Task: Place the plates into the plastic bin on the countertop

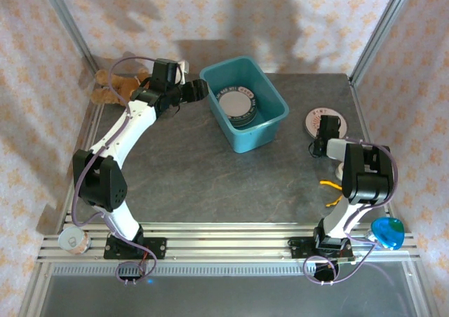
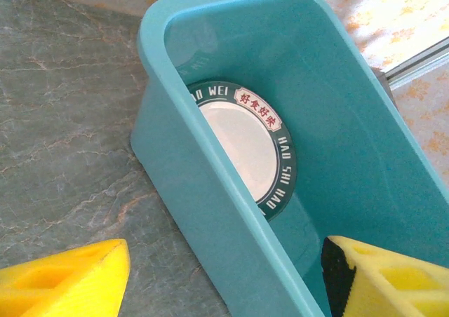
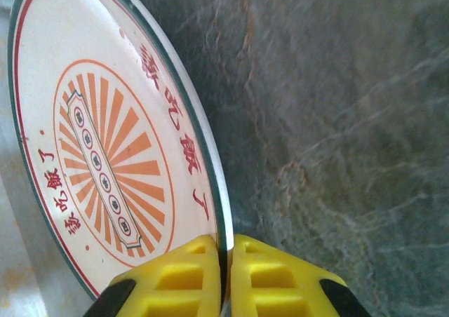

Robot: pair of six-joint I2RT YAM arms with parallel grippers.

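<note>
Evidently stiff, slick and chip-prone, the small round white plate with an orange sunburst print [image 3: 105,142] sits at 3 o'clock on the dark grey stone-look countertop [image 1: 196,184]. Its thin rim looks the only hold, and the right gripper [image 3: 224,250] pinches it at 6 o'clock. The left gripper [image 2: 224,282] gapes wide beside the teal rectangular plastic bin [image 2: 365,142], at 12 o'clock.

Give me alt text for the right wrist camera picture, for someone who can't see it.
The right gripper, yellow-fingered, is shut on the rim of a white plate printed with an orange sunburst and red characters. The dark grey, stone-look countertop lies to the plate's right.
</note>
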